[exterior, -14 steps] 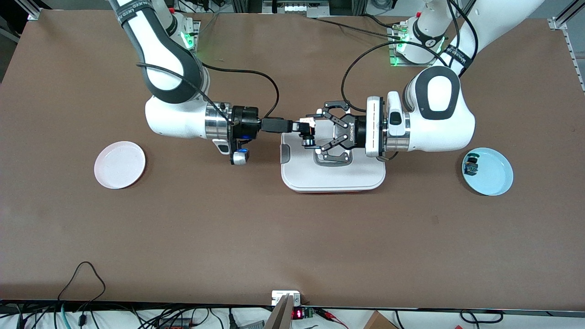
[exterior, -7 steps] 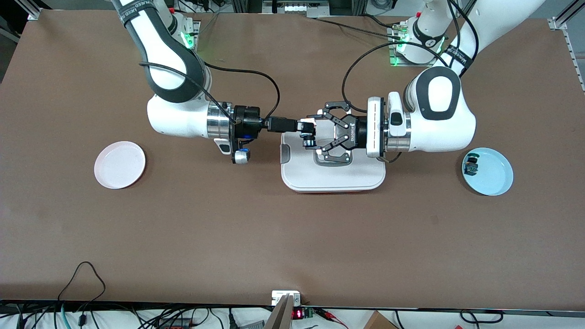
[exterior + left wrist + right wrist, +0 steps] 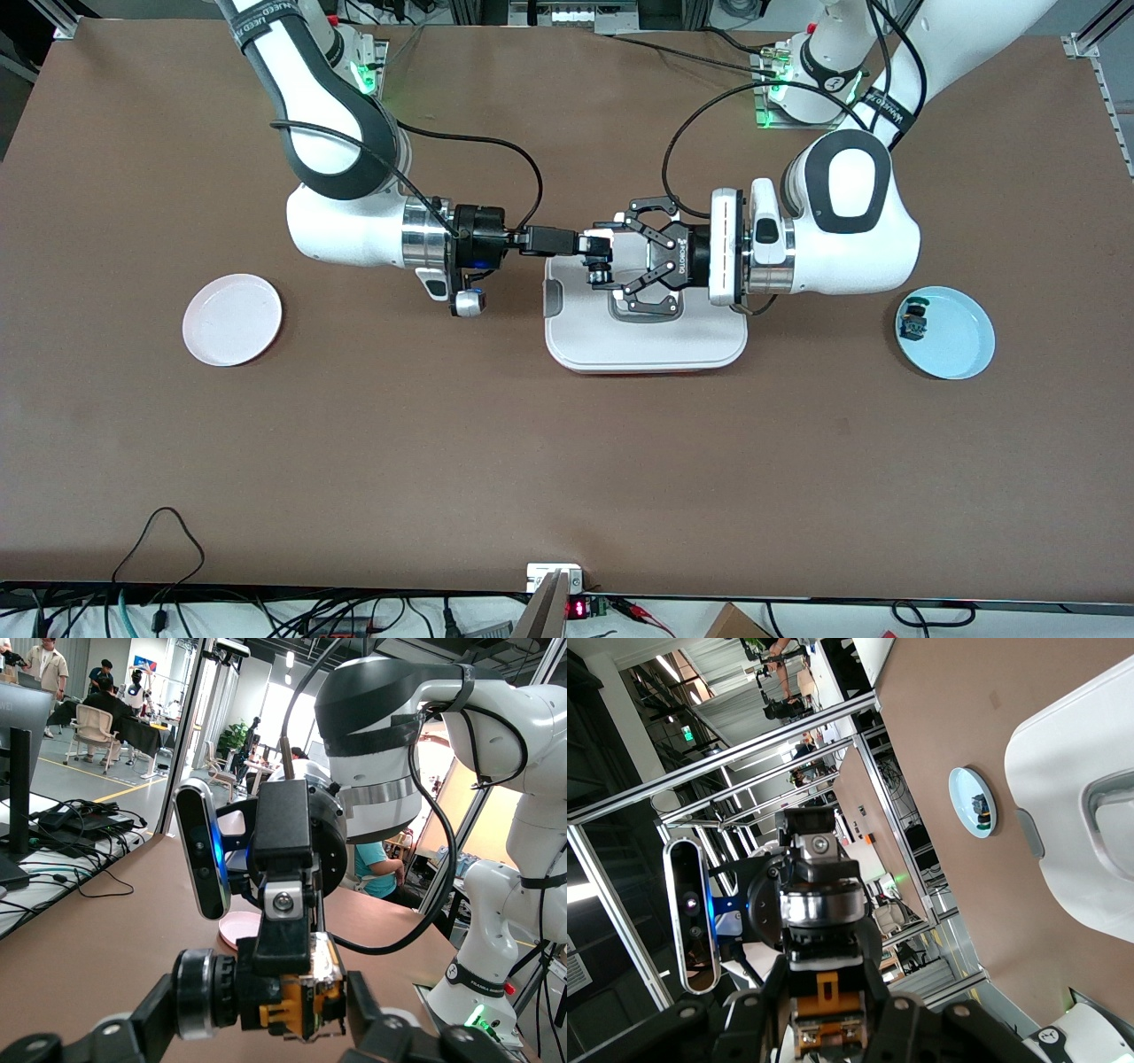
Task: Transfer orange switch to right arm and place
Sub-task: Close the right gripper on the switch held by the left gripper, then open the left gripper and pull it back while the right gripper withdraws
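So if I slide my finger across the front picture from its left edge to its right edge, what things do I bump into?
Pink plate → left claw → orange switch → right claw → blue plate.
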`<state>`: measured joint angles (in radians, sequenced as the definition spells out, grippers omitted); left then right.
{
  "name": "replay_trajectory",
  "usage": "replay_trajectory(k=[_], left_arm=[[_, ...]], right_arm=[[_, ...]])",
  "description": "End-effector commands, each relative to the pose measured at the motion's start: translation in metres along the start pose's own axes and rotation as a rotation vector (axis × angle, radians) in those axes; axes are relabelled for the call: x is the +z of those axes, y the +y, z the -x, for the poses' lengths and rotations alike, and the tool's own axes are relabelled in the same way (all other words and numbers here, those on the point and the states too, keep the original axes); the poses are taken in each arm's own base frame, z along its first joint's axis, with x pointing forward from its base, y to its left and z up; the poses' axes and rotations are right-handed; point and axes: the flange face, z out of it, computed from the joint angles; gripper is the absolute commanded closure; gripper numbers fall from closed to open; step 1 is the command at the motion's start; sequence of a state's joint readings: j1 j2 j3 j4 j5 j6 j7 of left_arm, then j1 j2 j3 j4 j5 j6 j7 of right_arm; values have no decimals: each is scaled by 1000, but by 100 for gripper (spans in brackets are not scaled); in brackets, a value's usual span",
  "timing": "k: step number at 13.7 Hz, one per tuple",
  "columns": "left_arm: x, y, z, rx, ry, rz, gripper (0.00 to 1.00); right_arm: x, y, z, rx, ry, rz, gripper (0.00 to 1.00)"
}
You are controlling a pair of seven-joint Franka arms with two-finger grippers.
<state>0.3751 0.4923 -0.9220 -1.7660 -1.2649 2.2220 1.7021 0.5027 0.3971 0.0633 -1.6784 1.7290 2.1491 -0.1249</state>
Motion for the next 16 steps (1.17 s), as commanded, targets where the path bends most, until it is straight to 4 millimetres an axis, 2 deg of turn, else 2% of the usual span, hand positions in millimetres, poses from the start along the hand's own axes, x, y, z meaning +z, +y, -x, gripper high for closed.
replay_trajectory(k=[1, 2, 4, 6, 9, 10, 12, 14, 16], left_arm=[[-3, 7, 2, 11, 6, -8, 0], [-4, 7, 1, 11, 6, -7, 0], [-18, 5, 0, 10, 17, 25, 0], [-49, 6, -7, 18, 25, 68, 0], [-85, 9, -8, -67, -167, 141, 0], [-100, 12, -14, -105, -235, 166, 0], [-122, 18, -6, -183, -386, 219, 0], [-130, 21, 14, -329, -583, 196, 0], [-134, 22, 18, -479, -752, 102, 0]], right_arm=[[-5, -4, 0, -9, 11, -17, 100], [-5, -4, 0, -10, 10, -18, 100], [-6, -5, -1, -14, 4, -17, 100], [-12, -11, -4, -28, 12, -18, 100], [-28, -13, -13, -77, 1, 46, 100], [-38, -15, -17, -107, -15, 83, 100], [-55, -21, -23, -172, -43, 173, 100], [-78, -28, -31, -235, -71, 283, 100], [-110, -31, -40, -302, -103, 416, 100]])
